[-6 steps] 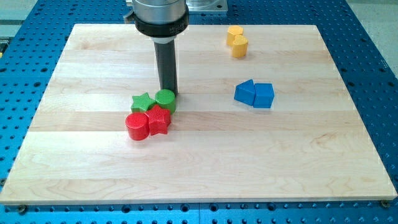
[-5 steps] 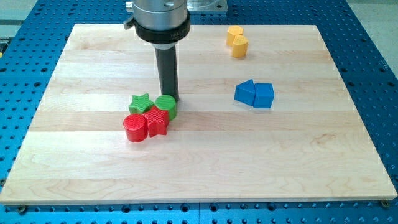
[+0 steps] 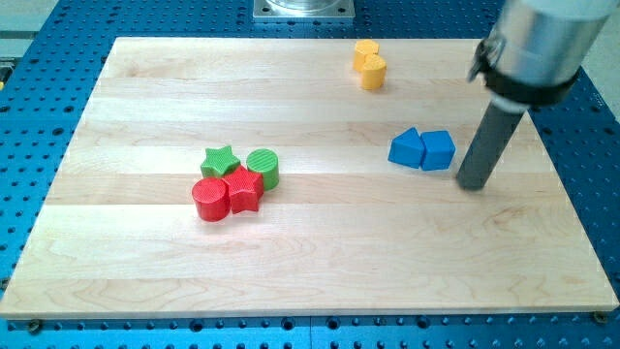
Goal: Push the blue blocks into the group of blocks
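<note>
Two blue blocks lie touching at the view's right: a blue wedge-like block and a blue cube. My tip rests on the board just right of the blue cube and slightly below it, with a small gap. The group sits left of centre: a green star, a green cylinder, a red star and a red cylinder, all packed together.
Two yellow blocks stand together near the board's top edge, above the blue blocks. The wooden board lies on a blue perforated table.
My rod has left the green cylinder and crossed to the right of the blue blocks. The blue blocks now sit a little further right. The group has barely moved.
</note>
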